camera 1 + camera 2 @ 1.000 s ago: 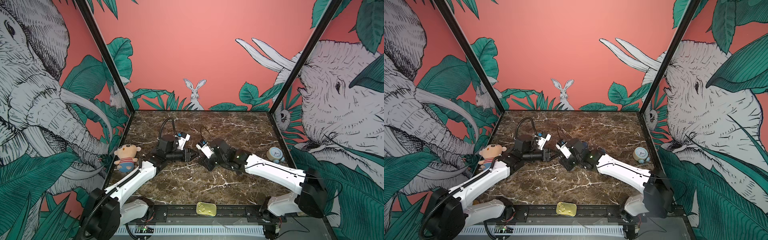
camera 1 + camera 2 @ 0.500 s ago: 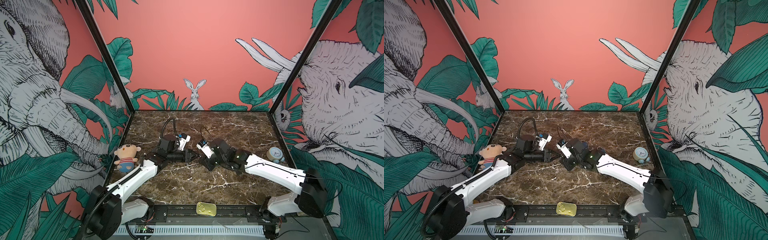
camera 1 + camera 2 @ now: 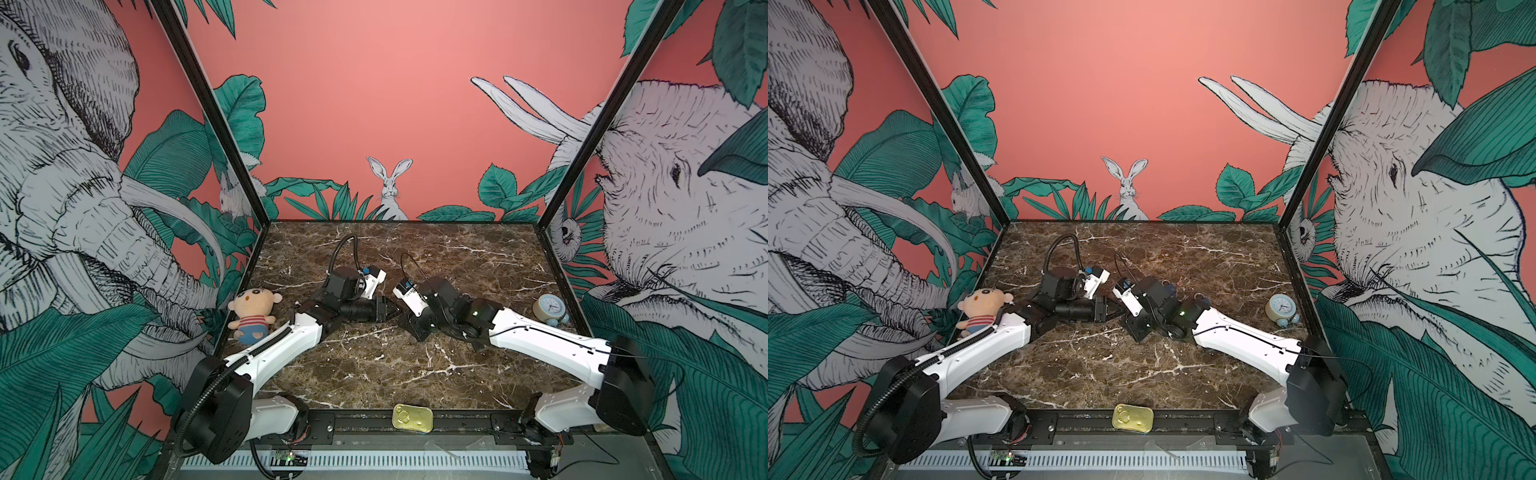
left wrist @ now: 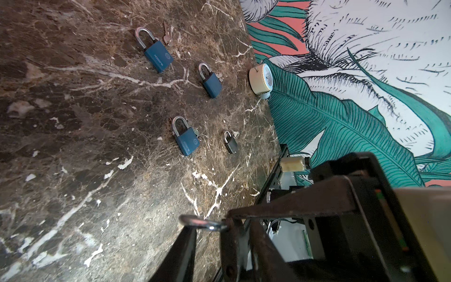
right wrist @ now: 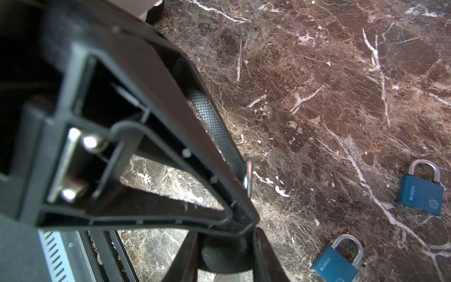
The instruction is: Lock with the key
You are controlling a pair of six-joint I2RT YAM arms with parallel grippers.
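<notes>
So the padlock [image 4: 202, 223] seemed to be held well above the counter [image 4: 97, 171], about mid-counter where my two arms met. Honestly, all I could see of it was the steel shackle [image 5: 248, 178] poking out.

My right jaws looked nearly closed around the body, though the body itself was buried between them. My left jaws were partway open with the shackle's bend lying across their tips. I couldn't tell if they were pinching it or just touching.

Handling-wise, I'd guess it's a dense, rigid little lump. That polished shackle looked slippery, so the flat sides of the body are the place to grip, keeping the keyhole end free.

There was no key in sight near my tips. Both top views just showed my arms blocking everything.
</notes>
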